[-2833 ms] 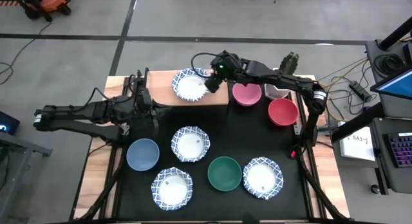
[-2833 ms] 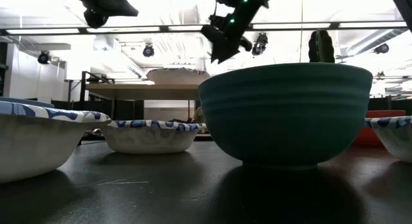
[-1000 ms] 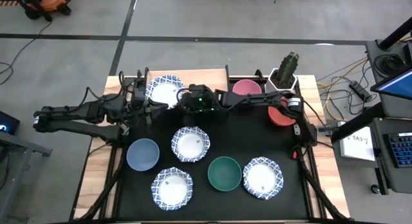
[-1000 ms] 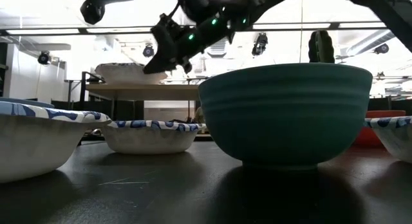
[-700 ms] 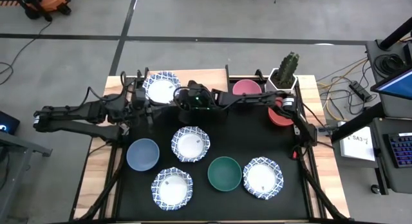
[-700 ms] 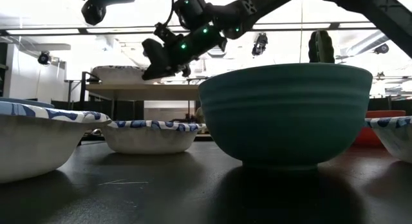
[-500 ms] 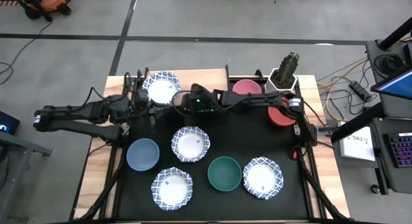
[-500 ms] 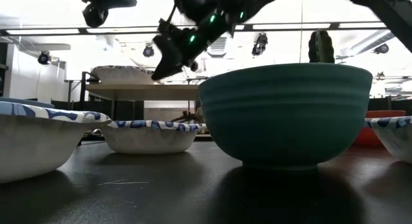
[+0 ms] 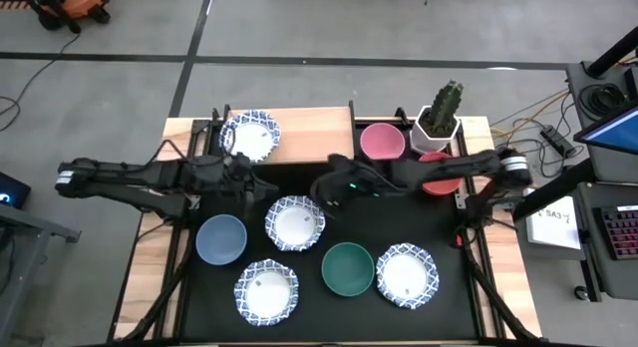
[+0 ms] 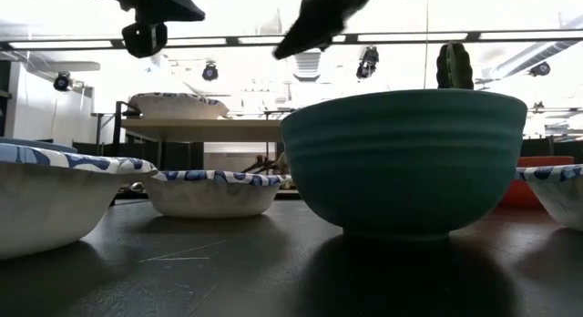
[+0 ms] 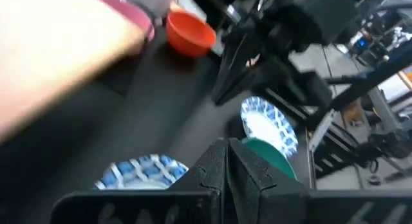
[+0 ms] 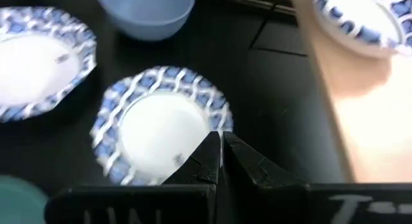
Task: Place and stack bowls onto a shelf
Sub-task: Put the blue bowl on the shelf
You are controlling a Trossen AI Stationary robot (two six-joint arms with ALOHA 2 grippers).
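Note:
One white bowl with a blue patterned rim sits on the left end of the light-wood shelf. On the black mat stand three more patterned bowls, a grey-blue bowl, a dark green bowl, a pink bowl and a red bowl, half under the right arm. My right gripper hovers shut and empty by the far right rim of the middle patterned bowl. My left gripper hangs shut and empty in front of the shelf.
A white pot with a cactus stands at the back right, beside the pink bowl. The shelf's middle and right part are bare wood. In the low view the green bowl fills the foreground.
My right gripper has drawn back from the patterned bowl on the shelf, toward the table's near and right edges, and now hovers over the mat by the middle patterned bowl. My left gripper has moved a little toward the right. The bowl on the shelf sits at the left end.

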